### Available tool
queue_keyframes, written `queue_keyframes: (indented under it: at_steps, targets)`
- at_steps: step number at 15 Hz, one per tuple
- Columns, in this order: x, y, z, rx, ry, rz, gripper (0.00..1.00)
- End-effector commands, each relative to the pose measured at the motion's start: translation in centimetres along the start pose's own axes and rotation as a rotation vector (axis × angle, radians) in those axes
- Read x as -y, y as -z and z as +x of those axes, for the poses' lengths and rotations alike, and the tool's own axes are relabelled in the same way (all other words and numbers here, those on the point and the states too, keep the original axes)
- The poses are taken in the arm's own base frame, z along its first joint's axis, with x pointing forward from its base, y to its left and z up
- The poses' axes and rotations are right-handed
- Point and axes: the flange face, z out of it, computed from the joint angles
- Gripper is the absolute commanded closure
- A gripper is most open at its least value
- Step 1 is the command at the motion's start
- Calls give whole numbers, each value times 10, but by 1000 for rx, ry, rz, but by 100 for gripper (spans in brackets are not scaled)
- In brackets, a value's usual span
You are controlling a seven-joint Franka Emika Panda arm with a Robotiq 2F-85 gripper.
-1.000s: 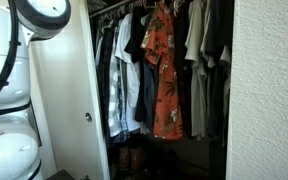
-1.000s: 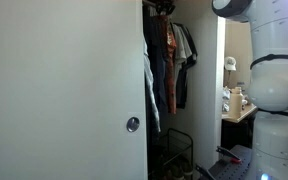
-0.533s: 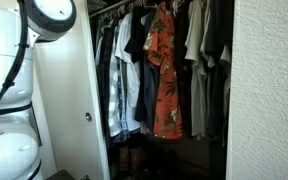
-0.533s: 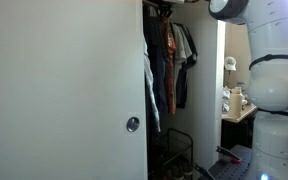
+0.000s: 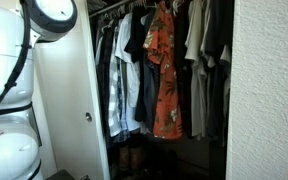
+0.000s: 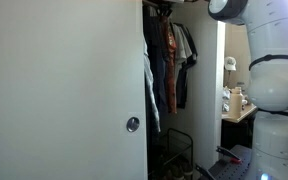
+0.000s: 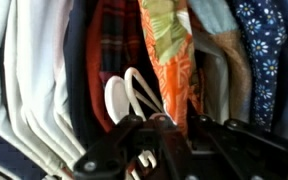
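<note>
An orange floral shirt hangs on the closet rod among dark and light garments. In the wrist view its orange fabric runs down and narrows to a point between my black fingers. My gripper is shut on that fabric at the bottom of the view. White hangers and a red plaid garment hang just left of it, and a blue patterned shirt is to the right. The gripper is in view at the top of the closet opening in the second exterior view, as are the white arm links.
A white sliding closet door with a round pull stands beside the opening. A textured wall borders the other side. Shoes and a wire basket sit on the closet floor. A cluttered desk is behind the arm.
The arm's upper link shifted slightly toward the closet between the oldest frames and half a second ago. Since then nothing has visibly moved.
</note>
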Motion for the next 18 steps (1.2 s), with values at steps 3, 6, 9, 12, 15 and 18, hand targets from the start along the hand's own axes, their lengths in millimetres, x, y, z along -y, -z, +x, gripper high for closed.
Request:
queue_keyframes:
  at_steps: [3,6,9,12,15,18]
  targets:
    - [10,9,7,-72,11,-3,94]
    - [17,7,9,-104,19,-11,94]
    - [23,6,13,-151,28,-28,94]
    - [28,2,15,-185,40,-50,94]
    - [32,-5,16,-215,45,-77,94]
    - [37,-13,17,-247,62,-104,94]
